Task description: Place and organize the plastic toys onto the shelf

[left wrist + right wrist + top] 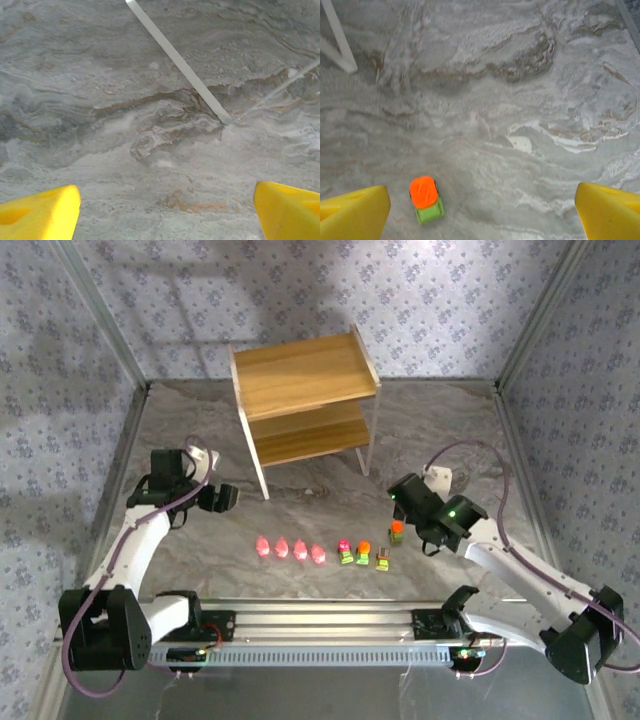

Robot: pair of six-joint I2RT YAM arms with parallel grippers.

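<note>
Offset decides the coming move: in the right wrist view the orange-topped car (425,200) sits at the lower left of the frame, just beside one yellow finger (352,212) and well apart from the one at the lower right, so the right gripper (480,215) is not centred over it. Its jaws stand wide open and hold nothing. The car's long axis runs nearly up and down the frame, tipped a little, so the jaws would likely close across its narrow sides. It stands upright on the marbled table (520,100), orange top above a lime-green body. In the top view it lies right of centre, apart from the three other cars (364,554) and the row of pink figures (290,548) at lower middle; the right arm is plainly nearer. The left gripper (162,212), also spread wide and empty, hangs near a white shelf leg (180,65). The shelf (305,370) stands at upper centre with no toy visible on it.
</note>
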